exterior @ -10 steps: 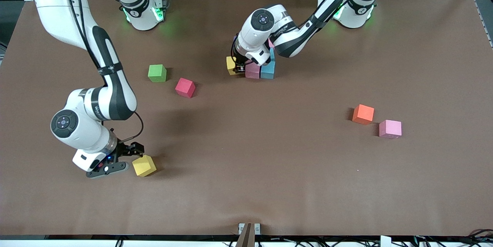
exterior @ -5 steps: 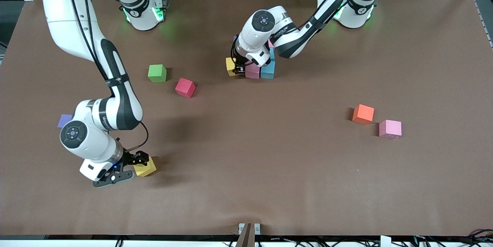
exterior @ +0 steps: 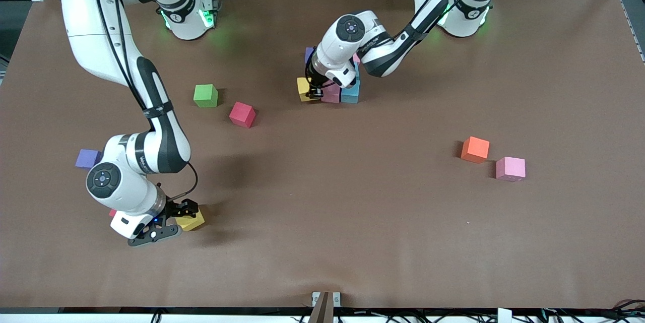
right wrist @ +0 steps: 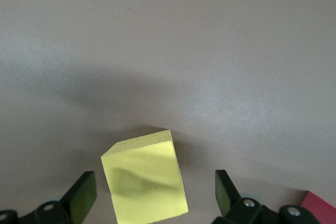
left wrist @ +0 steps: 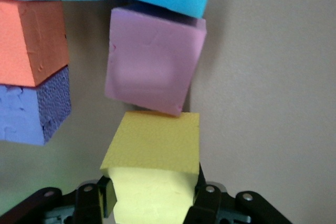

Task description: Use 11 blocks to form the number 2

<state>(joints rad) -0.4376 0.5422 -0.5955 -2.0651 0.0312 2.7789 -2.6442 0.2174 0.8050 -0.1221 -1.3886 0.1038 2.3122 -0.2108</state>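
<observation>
Brown table (exterior: 352,202); arm lettering too small to read.

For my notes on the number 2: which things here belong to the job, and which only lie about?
Job: started digit; held yellow cube in shut left tool; loose yellow cube inside open right tool; red cube; orange cube; pink cube; purple cube; green cube.
Lying about: cables.
</observation>
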